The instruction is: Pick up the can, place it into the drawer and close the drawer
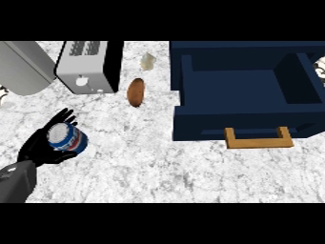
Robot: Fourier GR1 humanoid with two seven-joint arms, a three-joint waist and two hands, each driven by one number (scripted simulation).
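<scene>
Seen steeply from above on a white-and-grey marbled counter [193,167], the robot's black left hand [42,147] is open at a blue, white and red cylindrical can [67,138], its silver top turned toward the viewer; the can sits at the left of the counter, well apart from the drawer. Lettering on the can's label cannot be read. The grey left forearm [6,183] enters from the lower left corner.

At upper right, a dark navy box-shaped drawer [249,86] stands pulled open, its inside undivided and empty, with a tan wooden handle [258,138] on its front. Between hand and drawer lies a brown oval potato-like item [136,91], and beyond it a small pale lump [148,61]. A silver-and-black toaster [89,66] stands at upper left, beside a grey rounded appliance [14,64]. No brand marks show on either.
</scene>
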